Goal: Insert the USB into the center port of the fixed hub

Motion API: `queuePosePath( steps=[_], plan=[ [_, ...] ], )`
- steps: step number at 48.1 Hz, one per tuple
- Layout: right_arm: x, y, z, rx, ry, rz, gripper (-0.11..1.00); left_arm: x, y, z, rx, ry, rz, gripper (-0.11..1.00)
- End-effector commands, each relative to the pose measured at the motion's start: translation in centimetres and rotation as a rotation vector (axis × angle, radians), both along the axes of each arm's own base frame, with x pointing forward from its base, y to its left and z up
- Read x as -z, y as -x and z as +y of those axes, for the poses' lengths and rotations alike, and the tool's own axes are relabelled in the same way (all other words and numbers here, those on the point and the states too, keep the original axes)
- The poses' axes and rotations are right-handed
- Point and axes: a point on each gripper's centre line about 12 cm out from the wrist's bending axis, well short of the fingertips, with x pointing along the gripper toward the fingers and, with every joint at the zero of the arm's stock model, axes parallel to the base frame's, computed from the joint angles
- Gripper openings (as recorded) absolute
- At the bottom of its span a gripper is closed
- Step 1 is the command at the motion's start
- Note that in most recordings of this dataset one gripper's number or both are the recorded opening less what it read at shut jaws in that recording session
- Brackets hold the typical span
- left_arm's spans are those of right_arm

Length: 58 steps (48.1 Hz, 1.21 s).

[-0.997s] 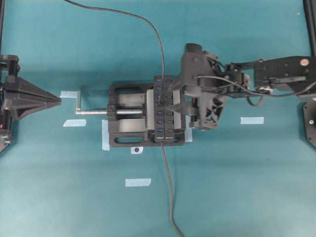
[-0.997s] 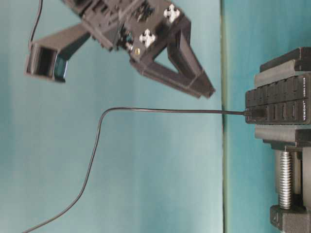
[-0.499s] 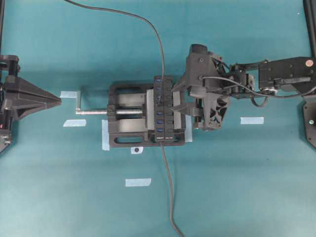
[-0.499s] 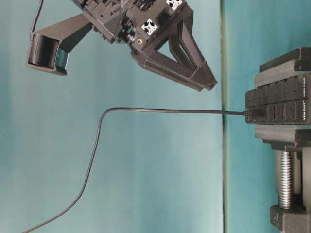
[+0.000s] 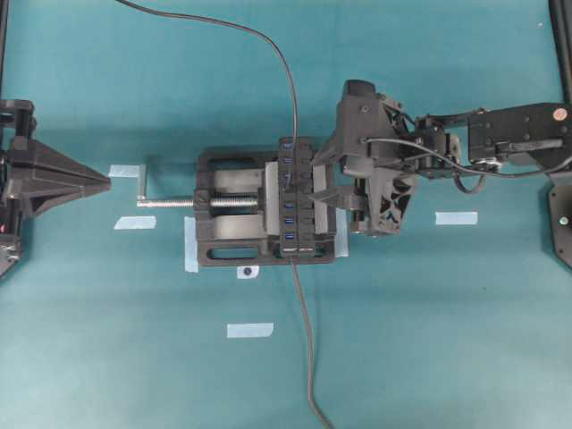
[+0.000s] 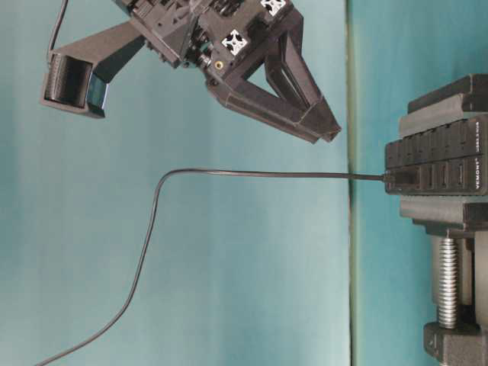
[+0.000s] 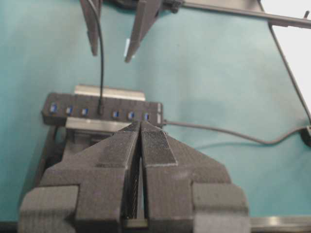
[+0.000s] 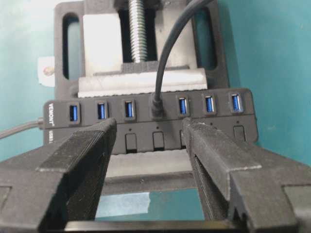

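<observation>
The fixed hub [image 5: 291,198] is a black strip with blue ports, clamped in a black vise [image 5: 234,207]. The USB [image 5: 288,179] stands plugged into the center port, which it hides; its thin cable [image 5: 292,89] runs off to the far edge. In the right wrist view the USB [image 8: 157,109] sits mid-row in the hub [image 8: 218,124]. My right gripper [image 5: 317,179] hangs open just right of the hub, holding nothing; its fingers [image 8: 109,127] straddle the plug's position from a short distance. My left gripper [image 5: 100,183] rests shut at the far left, pointing at the hub [image 7: 116,103].
The vise's screw and crank [image 5: 145,186] stick out to the left. The hub's thicker grey cable [image 5: 307,357] trails to the near edge. Pale tape strips [image 5: 456,217] [image 5: 249,330] lie on the teal table.
The right gripper drew back a little to the right, away from the hub, then held still. The USB stays in the port. The left arm has not moved.
</observation>
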Motion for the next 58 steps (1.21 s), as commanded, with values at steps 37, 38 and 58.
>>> queuePosePath(
  steps=[37,38,58],
  plan=[
    [-0.99,0.17,0.19,0.003,-0.006,-0.041,0.7,-0.41,-0.26,0.03,-0.002,0.001,-0.008,0.01],
    [-0.99,0.17,0.19,0.004,-0.007,-0.041,0.7,-0.41,-0.26,0.0,0.0,0.001,-0.008,0.01],
    [-0.73,0.4,0.04,0.009,-0.008,-0.033,0.7,-0.27,-0.26,0.03,-0.002,0.005,0.0,0.01]
  ],
)
